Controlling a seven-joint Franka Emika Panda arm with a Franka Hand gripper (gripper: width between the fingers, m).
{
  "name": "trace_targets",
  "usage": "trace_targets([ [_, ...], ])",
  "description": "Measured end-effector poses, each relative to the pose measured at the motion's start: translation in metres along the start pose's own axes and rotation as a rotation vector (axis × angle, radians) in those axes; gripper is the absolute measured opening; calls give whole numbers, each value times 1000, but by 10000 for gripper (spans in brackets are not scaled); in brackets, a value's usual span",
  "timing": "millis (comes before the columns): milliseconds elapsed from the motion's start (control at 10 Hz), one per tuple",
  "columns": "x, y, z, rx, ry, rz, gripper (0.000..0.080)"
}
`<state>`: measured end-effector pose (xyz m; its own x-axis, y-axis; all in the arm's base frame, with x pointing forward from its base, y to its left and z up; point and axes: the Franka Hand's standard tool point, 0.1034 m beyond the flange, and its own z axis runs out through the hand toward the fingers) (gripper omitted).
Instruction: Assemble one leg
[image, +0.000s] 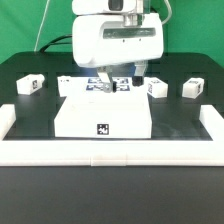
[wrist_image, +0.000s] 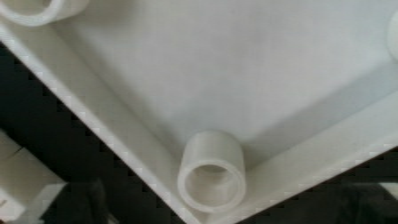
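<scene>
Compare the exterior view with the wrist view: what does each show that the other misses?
Exterior view only: the white robot arm, its gripper low over the far edge of the big flat white slab, jaws unclear; a small white tagged block leg at that view's left and another at its right. Wrist view only: a short white hollow round socket in a rimmed corner. Both: that slab.

Quick count from the exterior view: one slab (image: 100, 112), four legs (image: 32, 85) as far as I can tell, two on each side of it, one white rail (image: 110, 152), and one arm (image: 115, 40). Wrist view: three round sockets (wrist_image: 214, 178), two cut off at the edge.
</scene>
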<state>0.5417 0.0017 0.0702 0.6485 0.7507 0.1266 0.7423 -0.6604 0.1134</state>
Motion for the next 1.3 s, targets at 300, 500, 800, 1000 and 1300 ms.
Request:
trace_targets([
  [300,0,0,0,0,0,0,650],
  [500,0,0,0,0,0,0,650],
  [800,-2,-1,1,0,-5,-56,650],
  [1000,-7,-12,6,21,-29,-234,650],
  [1300,-23,-27,15,93,-101,-359,650],
])
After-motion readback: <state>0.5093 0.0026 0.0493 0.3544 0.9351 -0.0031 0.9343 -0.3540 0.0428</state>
